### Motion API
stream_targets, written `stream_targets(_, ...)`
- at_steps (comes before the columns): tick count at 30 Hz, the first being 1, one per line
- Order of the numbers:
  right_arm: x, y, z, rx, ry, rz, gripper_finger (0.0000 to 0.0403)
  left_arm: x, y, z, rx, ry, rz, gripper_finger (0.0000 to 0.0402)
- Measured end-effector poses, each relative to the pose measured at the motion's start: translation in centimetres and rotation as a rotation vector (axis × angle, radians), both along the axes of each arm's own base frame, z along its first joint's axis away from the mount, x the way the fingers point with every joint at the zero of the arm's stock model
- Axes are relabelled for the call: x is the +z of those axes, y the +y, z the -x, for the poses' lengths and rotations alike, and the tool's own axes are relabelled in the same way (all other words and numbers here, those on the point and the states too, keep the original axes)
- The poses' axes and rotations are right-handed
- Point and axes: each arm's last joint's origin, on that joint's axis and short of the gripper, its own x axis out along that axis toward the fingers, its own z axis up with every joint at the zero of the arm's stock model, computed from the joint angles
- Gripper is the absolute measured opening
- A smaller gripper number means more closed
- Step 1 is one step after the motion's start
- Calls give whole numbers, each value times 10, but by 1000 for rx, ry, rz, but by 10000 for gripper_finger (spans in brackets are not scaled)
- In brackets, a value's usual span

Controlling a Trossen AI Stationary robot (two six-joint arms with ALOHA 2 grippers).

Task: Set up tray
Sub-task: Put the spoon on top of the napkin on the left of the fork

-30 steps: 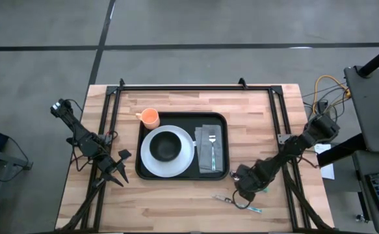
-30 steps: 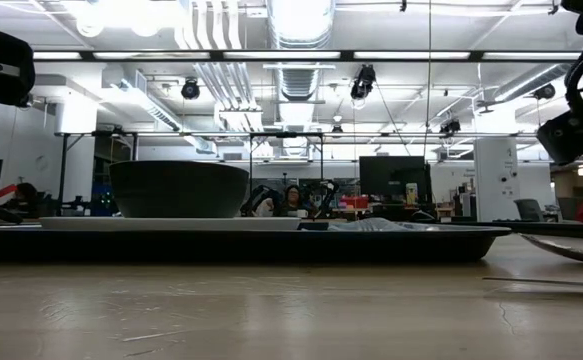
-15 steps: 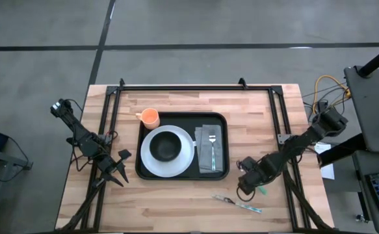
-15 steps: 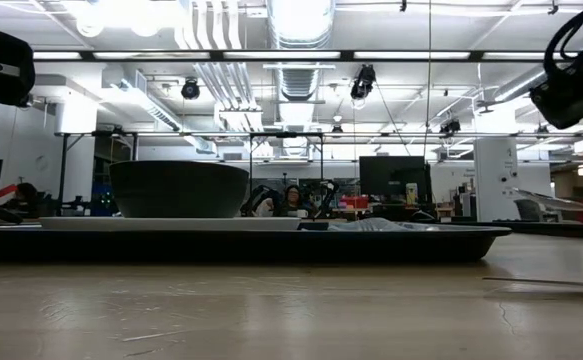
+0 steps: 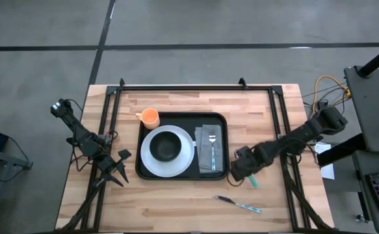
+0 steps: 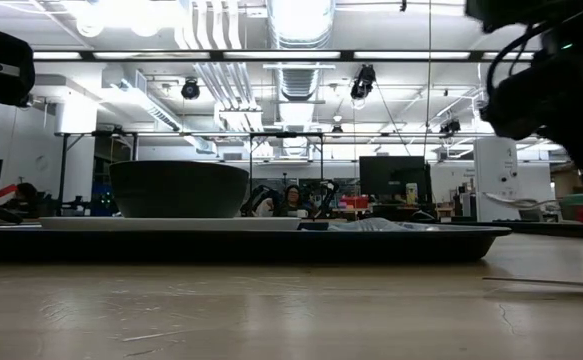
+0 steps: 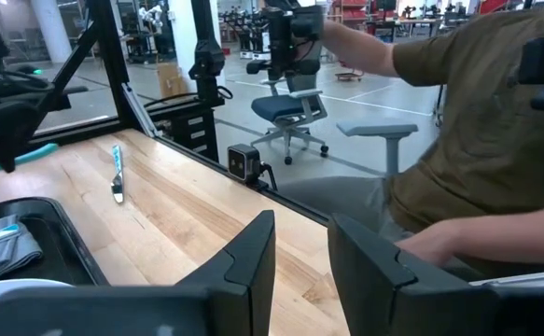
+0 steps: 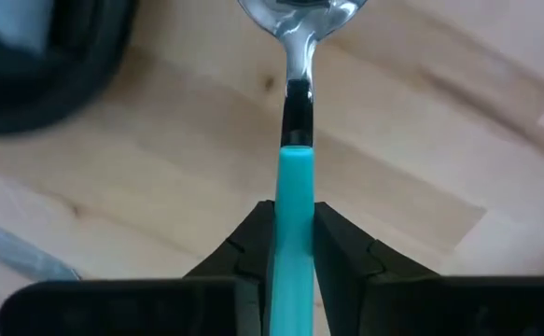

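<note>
High view: tray (image 5: 223, 119) holds plate (image 5: 151, 159), bowl (image 5: 167, 146), napkin (image 5: 220, 150), fork (image 5: 212, 148); right gripper (image 8: 295, 245) clamps teal-handled spoon (image 8: 295, 131) nr tray edge, knife (image 5: 239, 204) left on table; left gripper (image 7: 301, 245) idle, fingers narrowly apart.

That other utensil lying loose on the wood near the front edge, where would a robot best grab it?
Probably by the teal handle of the utensil, mid-length, coming straight down from above. It lies flat and slanted on the bare table, so the fingers should straddle its narrow width, crosswise to its length. The right end effector is already shut on a spoon in much this way.
</note>
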Motion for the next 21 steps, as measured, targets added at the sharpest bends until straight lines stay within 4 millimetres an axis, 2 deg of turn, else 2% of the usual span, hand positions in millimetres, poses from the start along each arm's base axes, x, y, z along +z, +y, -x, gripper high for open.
stream_targets(5,1,-22,-10,-100,-7,-8,41,0,0,0,0,0,0,84)
stream_targets(10,17,-36,-28,-199,-84,-25,44,0,0,0,0,0,0,84)
stream_targets(15,39,-41,-53,-301,-191,23,45,0,0,0,0,0,0,84)
stream_targets(21,47,-44,-90,-362,-186,45,46,0,0,0,0,0,0,84)
